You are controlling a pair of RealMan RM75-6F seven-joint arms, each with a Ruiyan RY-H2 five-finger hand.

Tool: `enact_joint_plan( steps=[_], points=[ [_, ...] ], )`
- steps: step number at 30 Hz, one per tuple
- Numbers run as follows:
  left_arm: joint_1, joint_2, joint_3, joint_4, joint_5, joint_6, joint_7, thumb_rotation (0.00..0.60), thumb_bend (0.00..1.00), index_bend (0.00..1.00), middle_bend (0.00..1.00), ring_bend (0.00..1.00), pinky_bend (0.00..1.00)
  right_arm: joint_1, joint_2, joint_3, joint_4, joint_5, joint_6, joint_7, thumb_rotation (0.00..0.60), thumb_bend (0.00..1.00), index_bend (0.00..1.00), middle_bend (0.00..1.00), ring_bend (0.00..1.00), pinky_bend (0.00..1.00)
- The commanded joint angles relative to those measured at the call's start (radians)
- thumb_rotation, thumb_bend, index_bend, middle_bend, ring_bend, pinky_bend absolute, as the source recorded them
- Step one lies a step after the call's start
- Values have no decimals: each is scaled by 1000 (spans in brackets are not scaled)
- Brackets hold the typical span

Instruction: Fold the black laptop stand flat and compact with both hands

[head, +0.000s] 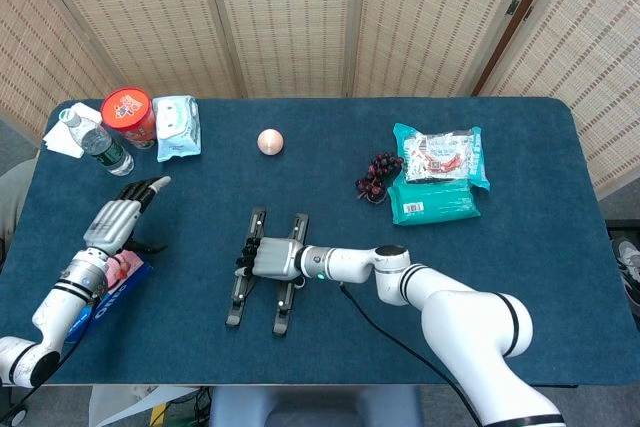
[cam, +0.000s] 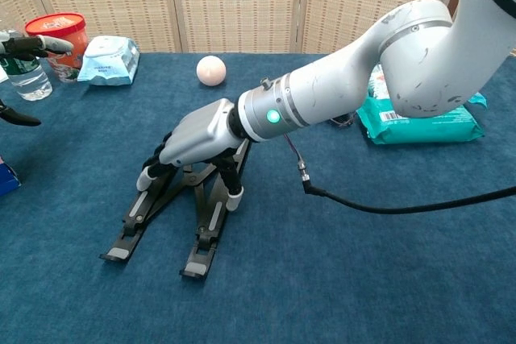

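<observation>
Black laptop stand is gripped from above by the right hand alone, so it may be skidded along the desk rather than folded while the open, empty left hand is kept well apart.

A blue-clothed table carries a black laptop stand, a pale ball, dark grapes, teal snack packs, a red tub, a water bottle and a wipes pack.
</observation>
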Motion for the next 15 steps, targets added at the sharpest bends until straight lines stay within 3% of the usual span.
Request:
enact_joint_plan(
  steps=[1, 15],
  points=[
    [1, -2, 1, 4, 3, 0, -5, 600, 126, 0, 56, 0, 0, 2, -4, -2, 5, 5, 4, 8, 600, 90, 0, 192, 0, 0],
    [6, -8, 3, 15, 18, 4, -21, 600, 126, 0, 55, 0, 0, -3, -39, -13, 62, 17, 56, 58, 600, 133, 0, 431, 8, 0]
  ],
)
